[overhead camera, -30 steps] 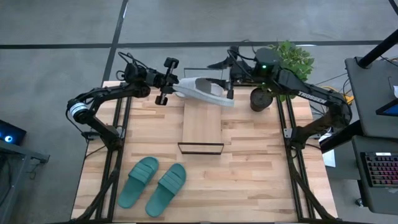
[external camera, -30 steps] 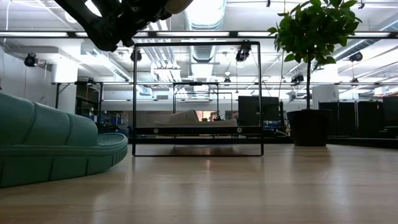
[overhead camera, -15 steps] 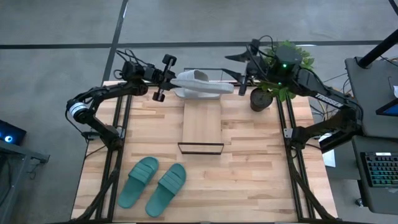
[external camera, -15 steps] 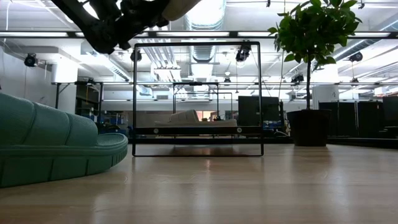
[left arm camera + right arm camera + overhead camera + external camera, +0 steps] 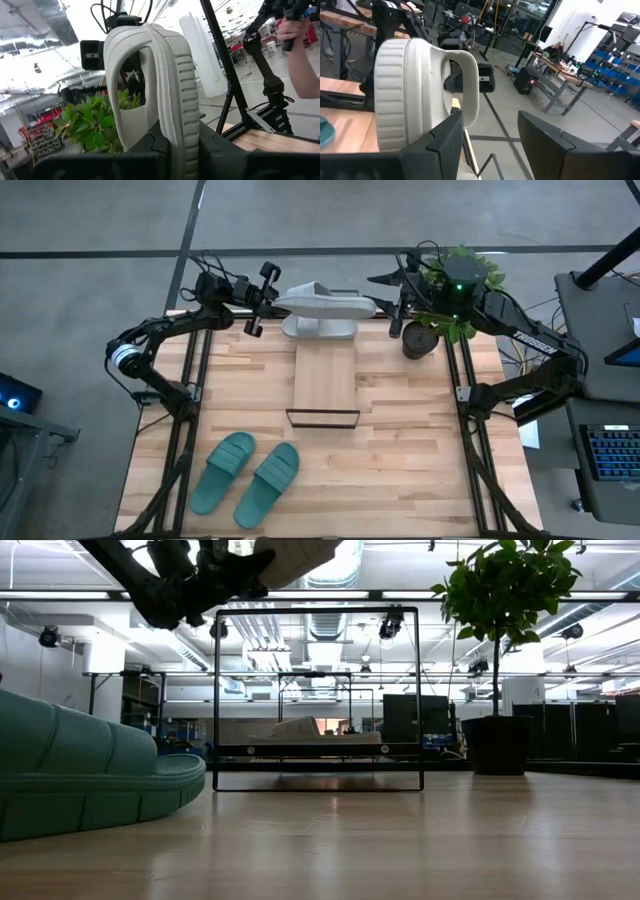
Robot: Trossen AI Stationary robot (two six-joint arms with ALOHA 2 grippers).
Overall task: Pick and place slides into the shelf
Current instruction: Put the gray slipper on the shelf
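A pale grey slide (image 5: 325, 307) hangs above the far end of the shelf (image 5: 325, 380), lying left to right, with my left gripper (image 5: 266, 300) shut on its left end. My right gripper (image 5: 397, 305) stands open just off its right end; in the right wrist view the slide (image 5: 415, 95) sits beside one finger, not between them. A second pale grey slide (image 5: 318, 329) lies on the shelf's far end below it. The teal pair (image 5: 245, 475) rests sole-down near the table's front left. My left gripper pinches the slide's left end between its two fingers, on a ribbed band (image 5: 182, 135). The fingers come about level from the table's left and lie along the slide. The slide is lifted clear, turned on its side and held out level.
A potted plant (image 5: 460, 280) stands at the back right, close behind my right gripper. The shelf's black wire frame (image 5: 318, 610) rises over the plank. A person's arm (image 5: 300, 55) shows in the room beyond the table. Bare wood lies between the shelf and the teal slides.
My left gripper has swung toward the far edge, and the slide's free right end has swung with it, so the slide now lies straight across instead of slanting. My right gripper has drawn back toward the table's right, away from the slide's right end.
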